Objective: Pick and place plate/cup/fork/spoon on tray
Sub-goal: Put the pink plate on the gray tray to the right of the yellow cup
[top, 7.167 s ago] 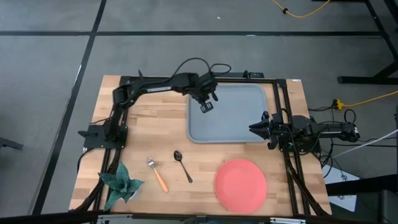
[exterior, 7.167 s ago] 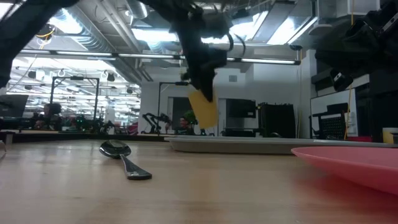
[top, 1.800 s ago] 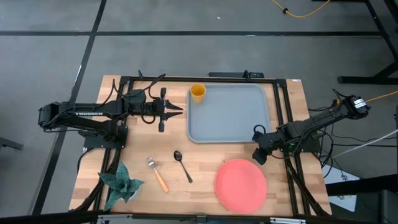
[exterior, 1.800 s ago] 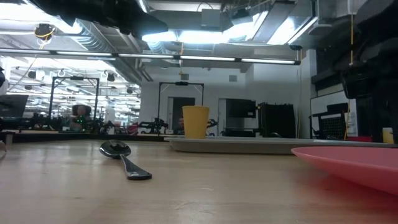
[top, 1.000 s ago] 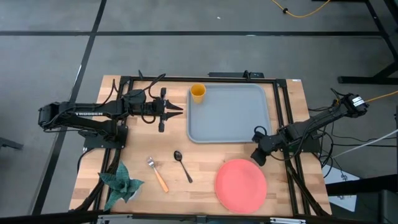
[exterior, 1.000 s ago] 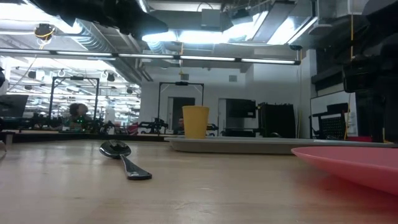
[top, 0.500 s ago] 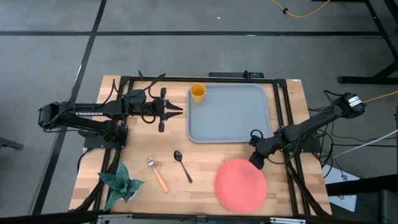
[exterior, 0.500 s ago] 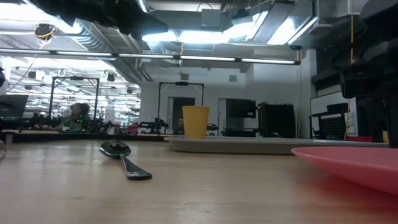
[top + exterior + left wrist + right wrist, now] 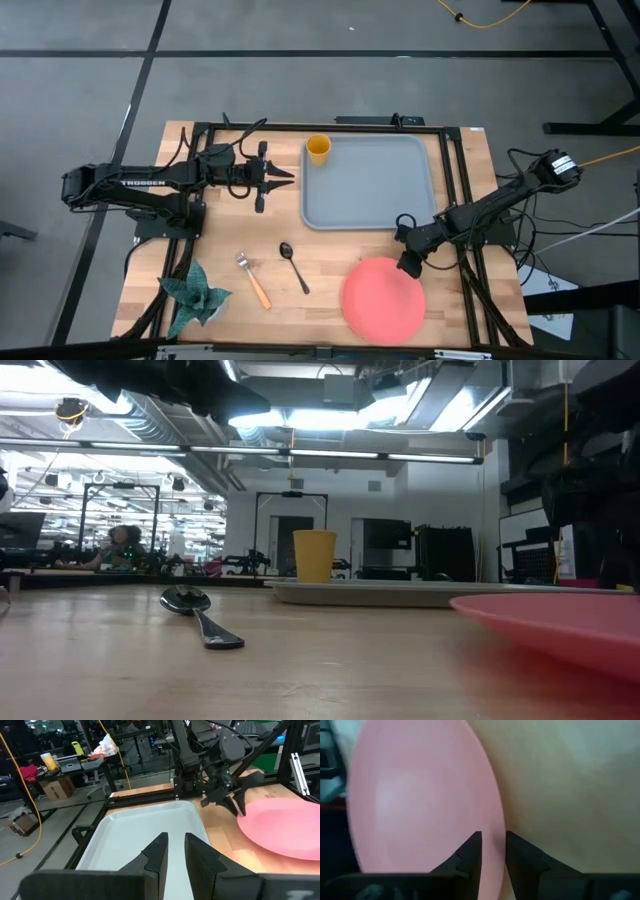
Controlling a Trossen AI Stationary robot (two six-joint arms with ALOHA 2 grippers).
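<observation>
The coral-pink plate (image 9: 383, 300) lies on the wooden table near the front right; it also shows in the low view (image 9: 560, 625). My right gripper (image 9: 407, 266) is at its far right rim, partly open. The yellow cup (image 9: 318, 149) stands upright in the grey-blue tray's (image 9: 370, 195) far left corner. The dark spoon (image 9: 293, 266) and the orange-handled fork (image 9: 254, 280) lie on the table to the left of the plate. My left gripper (image 9: 288, 178) is partly open and empty, left of the tray. My right gripper has the plate's far right rim (image 9: 497, 827) between its two fingers, one above the rim and one at its outer edge. The fingers come slanting down from the table's far right. The plate's near part stays on the table.
A green plant-like toy (image 9: 190, 292) sits at the near left corner. Black frame rails (image 9: 455, 180) run along the table's right, far and left sides.
My right gripper has moved toward the table's left and near edge, onto the plate's far rim. The plate has slid a little toward the table's left.
</observation>
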